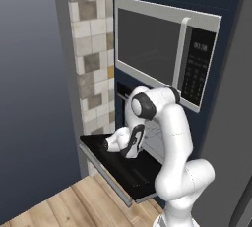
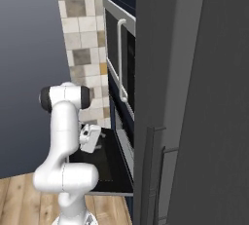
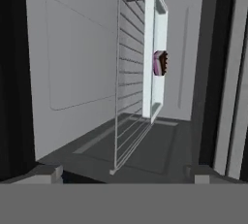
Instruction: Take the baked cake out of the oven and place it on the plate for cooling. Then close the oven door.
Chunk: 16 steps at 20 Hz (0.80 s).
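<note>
1. Hand (image 1: 106, 145) sits just above the lowered oven door (image 1: 118, 172), pointing into the oven (image 3: 72, 63); jaws wide apart, nothing between them. In the hand view the two dark fingertips (image 3: 48, 173) stand far apart w/ open space between.
2. Hand view is rolled sideways: the wire rack (image 3: 128, 97) appears as a near-vertical grid running into the cavity.
3. White tray (image 3: 154, 58) lies on that rack, deep in the oven, toward the back wall.
4. Cake (image 3: 160, 63), small, pink & brown, sits on the tray about mid-length; well apart from the hand.
5. Oven interior is grey, w/ a side wall showing a raised rounded panel outline.
6. Oven door is fully dropped, flat & horizontal, black inner face up; the arm (image 1: 172, 142) reaches over it from the base.
7. Microwave (image 1: 162, 49) w/ grey door, vertical handle & keypad sits directly above the oven, in dark blue cabinetry.
8. Tiled wall strip (image 1: 91, 49) stands left of the oven; wood floor (image 1: 74, 204) below the door.
</note>
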Available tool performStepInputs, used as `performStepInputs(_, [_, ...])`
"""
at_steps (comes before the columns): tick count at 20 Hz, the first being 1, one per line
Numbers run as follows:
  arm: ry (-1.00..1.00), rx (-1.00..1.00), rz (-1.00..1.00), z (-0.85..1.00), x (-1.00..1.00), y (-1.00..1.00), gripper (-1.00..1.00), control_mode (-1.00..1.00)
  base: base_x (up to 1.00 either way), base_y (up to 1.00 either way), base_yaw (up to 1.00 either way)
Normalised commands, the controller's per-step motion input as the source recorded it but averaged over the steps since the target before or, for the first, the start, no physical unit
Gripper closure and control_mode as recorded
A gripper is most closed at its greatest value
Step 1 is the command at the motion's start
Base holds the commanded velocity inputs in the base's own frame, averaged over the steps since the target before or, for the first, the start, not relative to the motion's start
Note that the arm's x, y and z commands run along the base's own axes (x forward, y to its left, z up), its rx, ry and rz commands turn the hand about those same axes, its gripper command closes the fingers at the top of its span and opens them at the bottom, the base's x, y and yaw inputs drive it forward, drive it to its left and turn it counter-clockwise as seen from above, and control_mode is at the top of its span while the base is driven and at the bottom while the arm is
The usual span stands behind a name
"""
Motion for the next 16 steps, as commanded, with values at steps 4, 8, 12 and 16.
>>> performStepInputs(4, [-0.05,-0.06,-0.03,-0.23,0.0,-0.54,-1.0,-1.0,0.0,0.0,0.0])
performStepInputs(8, [-0.08,-0.06,-0.03,-0.19,0.0,-0.5,-1.0,-1.0,0.0,0.0,0.0])
performStepInputs(12, [-0.09,-0.04,-0.01,-0.2,0.12,-0.39,-1.0,-1.0,0.0,0.0,0.0])
performStepInputs(16, [-0.09,-0.01,0.0,-0.22,0.22,-0.3,-1.0,-1.0,0.0,0.0,0.0])
